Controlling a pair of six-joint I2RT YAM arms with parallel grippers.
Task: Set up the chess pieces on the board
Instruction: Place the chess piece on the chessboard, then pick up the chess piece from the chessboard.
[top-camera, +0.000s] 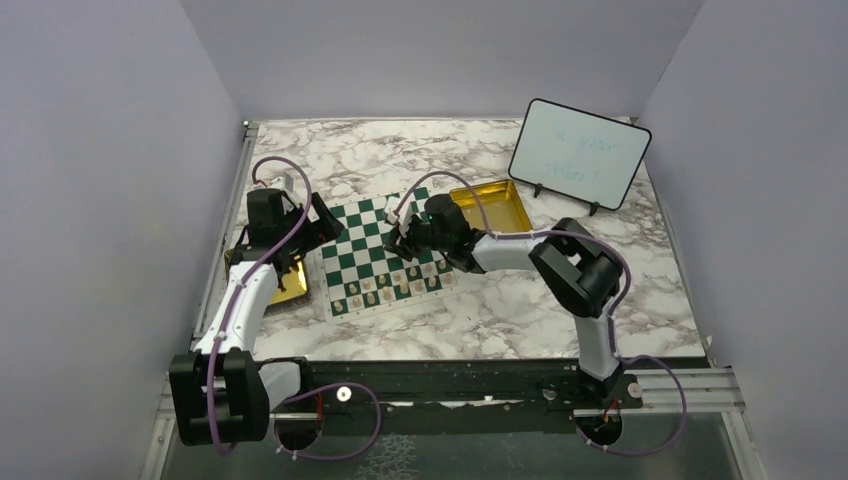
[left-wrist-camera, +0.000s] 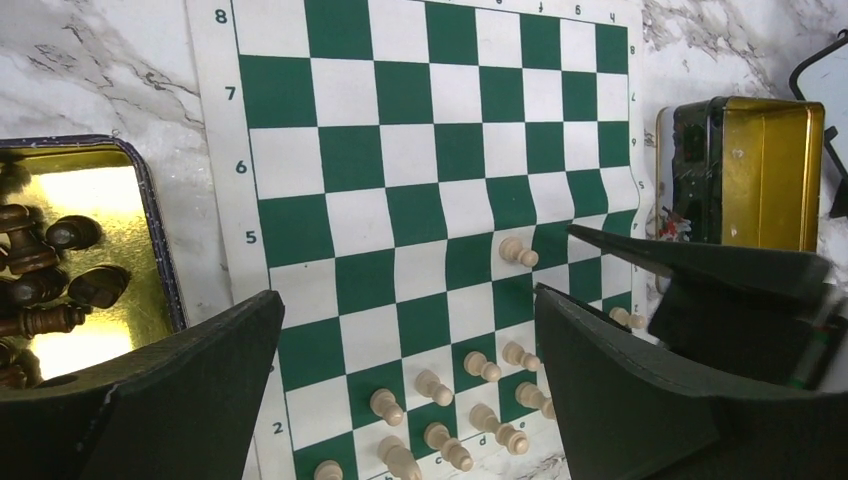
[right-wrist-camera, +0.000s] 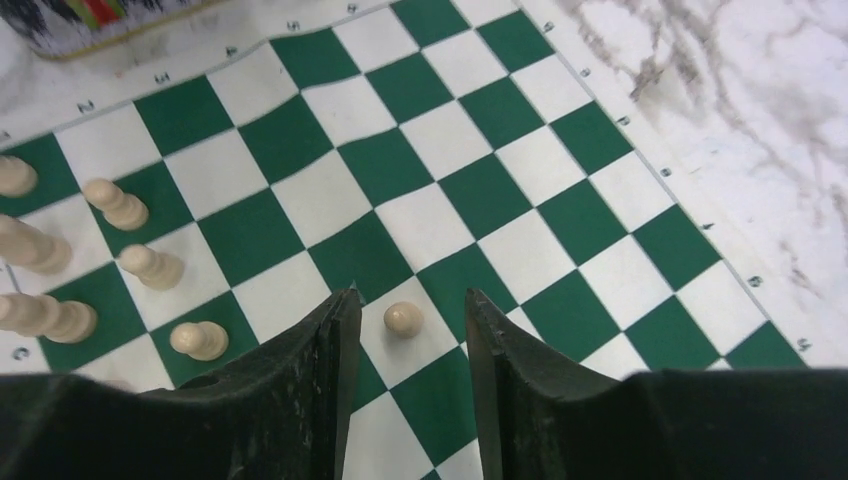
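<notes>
The right arm's black two-finger gripper (right-wrist-camera: 408, 300) stands partly open astride a small cream pawn (right-wrist-camera: 403, 319) on a white square of the green-and-white checkered chess mat (right-wrist-camera: 440, 150), with a gap on each side of the pawn. The left arm's black gripper (left-wrist-camera: 405, 300) gapes wide and empty over the mat's left edge, beside a gold tin (left-wrist-camera: 160, 250). More cream pieces (left-wrist-camera: 480, 365) fill the near rows.

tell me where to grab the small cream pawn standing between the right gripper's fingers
Pinch the small cream wooden pawn just under its round head, coming straight down from above. It stands upright on a white square of the green-and-white checkered mat with its neighbours well clear, and the right gripper has open fingers on either side, not touching.
</notes>
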